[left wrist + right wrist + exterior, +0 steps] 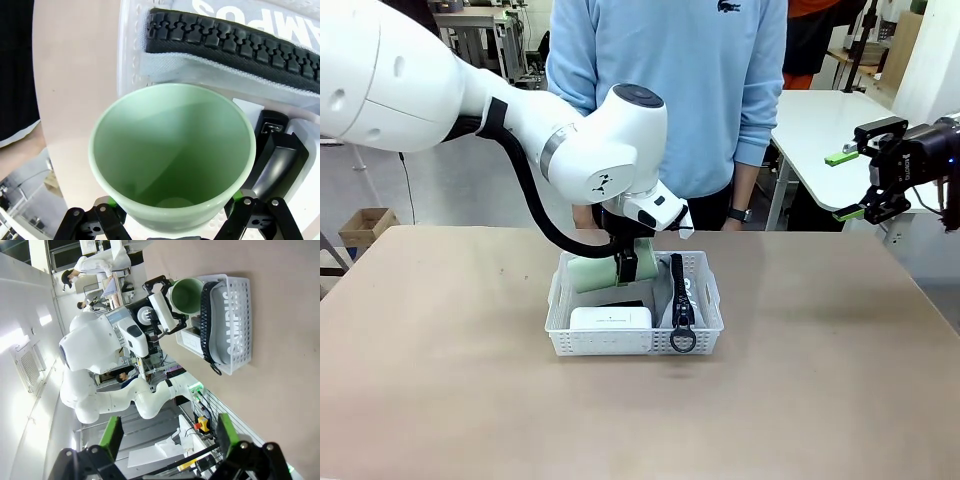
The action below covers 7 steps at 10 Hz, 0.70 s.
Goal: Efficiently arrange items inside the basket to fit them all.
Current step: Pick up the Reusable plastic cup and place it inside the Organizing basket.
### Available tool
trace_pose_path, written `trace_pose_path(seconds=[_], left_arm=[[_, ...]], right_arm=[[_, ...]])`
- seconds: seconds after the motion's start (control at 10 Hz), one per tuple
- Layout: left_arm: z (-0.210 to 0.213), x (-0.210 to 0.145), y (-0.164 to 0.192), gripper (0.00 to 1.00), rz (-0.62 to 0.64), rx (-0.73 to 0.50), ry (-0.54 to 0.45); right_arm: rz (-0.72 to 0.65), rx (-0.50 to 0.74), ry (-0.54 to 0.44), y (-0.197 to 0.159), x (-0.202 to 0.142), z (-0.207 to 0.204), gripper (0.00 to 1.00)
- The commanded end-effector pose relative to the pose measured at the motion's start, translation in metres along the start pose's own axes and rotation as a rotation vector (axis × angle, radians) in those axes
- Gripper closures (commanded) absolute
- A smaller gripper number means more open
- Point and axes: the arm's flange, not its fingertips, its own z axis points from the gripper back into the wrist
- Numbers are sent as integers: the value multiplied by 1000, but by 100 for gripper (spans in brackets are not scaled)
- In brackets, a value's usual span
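One basket (635, 343) on the table (440, 380), holding one pouch (678, 290) at 3 o'clock, one white box (610, 318) and one stapler (280, 160). Left jaws clamped on one green cup (172, 155) at the basket's 11 o'clock. Right jaws spread wide, empty, held high.

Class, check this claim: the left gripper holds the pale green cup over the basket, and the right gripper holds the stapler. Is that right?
Not quite. The left gripper does grip the pale green cup over the basket, but the right gripper is open and holds nothing, as the front view shows; the stapler lies in the basket.

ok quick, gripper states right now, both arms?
Left gripper: closed on the pale green cup, over the basket.
Right gripper: open, empty, raised off to the side.
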Motion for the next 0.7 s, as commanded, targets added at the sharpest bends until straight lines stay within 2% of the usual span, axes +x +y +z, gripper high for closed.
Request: trace_pose_path(seconds=[0.0,0.2,0.3,0.6], left_arm=[[0,-1,3,13,-17,-19,3],[1,-1,3,13,-25,-9,8],[1,-1,2,0,-31,8,12],[2,-1,0,0,-50,19,9]], right_arm=[[5,-11,7,2,-1,1,0],[5,-11,7,2,-1,1,0],[5,-11,7,2,-1,1,0],[5,-11,7,2,-1,1,0]])
